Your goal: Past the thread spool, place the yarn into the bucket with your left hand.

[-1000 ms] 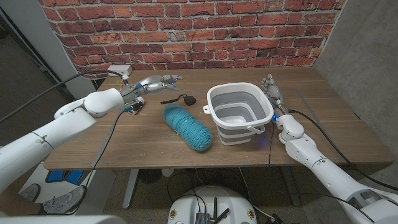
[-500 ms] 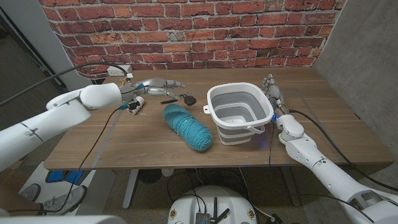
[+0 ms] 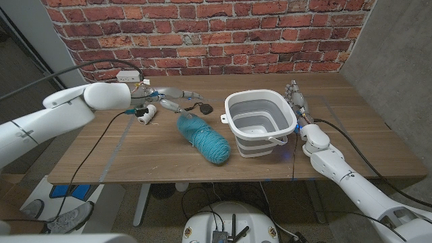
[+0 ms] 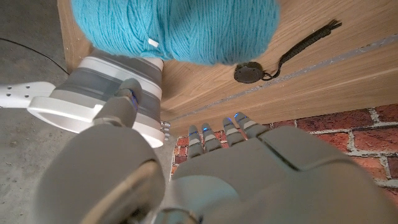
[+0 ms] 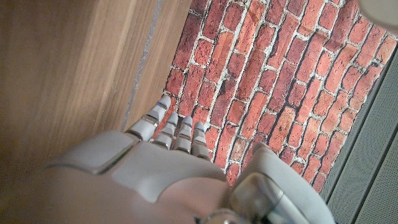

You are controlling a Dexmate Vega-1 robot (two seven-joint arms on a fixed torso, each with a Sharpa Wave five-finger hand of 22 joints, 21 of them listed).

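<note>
A teal yarn skein (image 3: 204, 138) lies slantwise on the wooden table (image 3: 135, 156), just left of the grey and white bucket (image 3: 256, 146). My left hand (image 3: 170, 99) hovers behind the skein's far end, fingers apart and holding nothing. A small white thread spool (image 3: 144, 115) sits below its wrist. In the left wrist view the yarn (image 4: 180, 25) and bucket (image 4: 102, 93) lie beyond my left hand (image 4: 186, 168). My right hand (image 3: 295, 98) stands upright beside the bucket's right side, empty. The right wrist view shows my right hand (image 5: 168, 168) with straight fingers against the brick wall.
A black disc with a cord (image 3: 202, 106), also the black disc (image 4: 249, 73), lies behind the yarn. A white power strip (image 3: 128, 76) sits at the table's far left edge by the brick wall. A cable trails from my left arm across the table.
My left hand has dipped slightly towards the yarn's far end while its forearm swung back and up. The yarn, bucket and right hand have not moved.
</note>
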